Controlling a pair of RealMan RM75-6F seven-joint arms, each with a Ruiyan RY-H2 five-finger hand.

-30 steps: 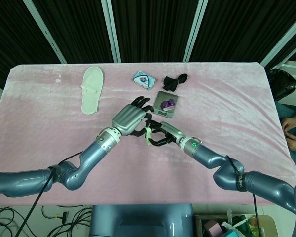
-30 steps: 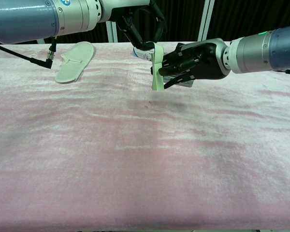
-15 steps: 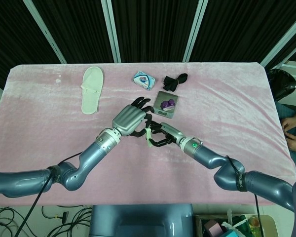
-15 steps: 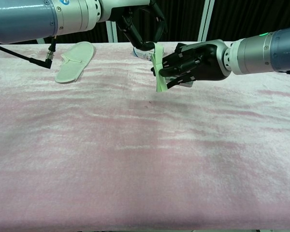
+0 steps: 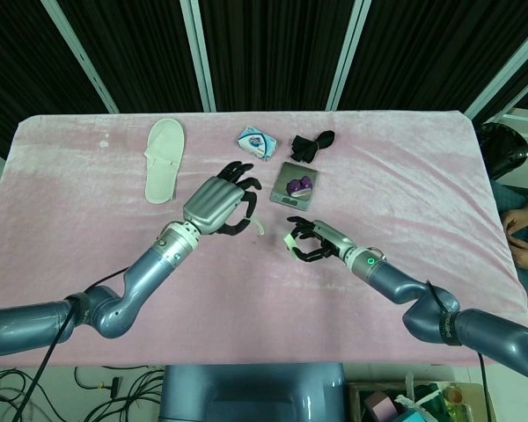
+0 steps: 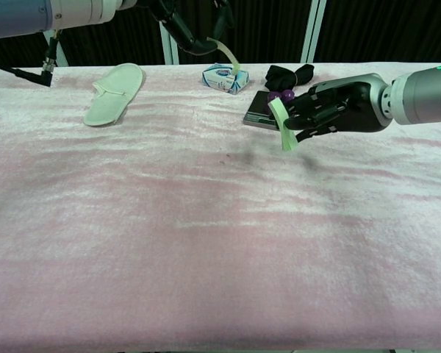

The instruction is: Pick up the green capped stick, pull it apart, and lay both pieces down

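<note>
The green capped stick is already in two pieces, both held above the desk (image 5: 70,176) near its middle. The left hand (image 5: 215,204) pinches the thin pale piece (image 6: 228,53) at its fingertips, toward the far edge; the right hand (image 5: 312,243) has its fingers curled round the short green piece (image 6: 282,124), nearer the right side and low over the pink cloth.

Both pieces look light and flexible — small smooth strips, by the look of it, so probably slippery in hard fingers. A pinch across the width, close to the middle of each piece, seems the safest hold. Neither looks fragile, though the thin piece might bend if squeezed. On the soft velvet cover they should settle without rolling far — lowering them close before letting go seems wise.
</note>
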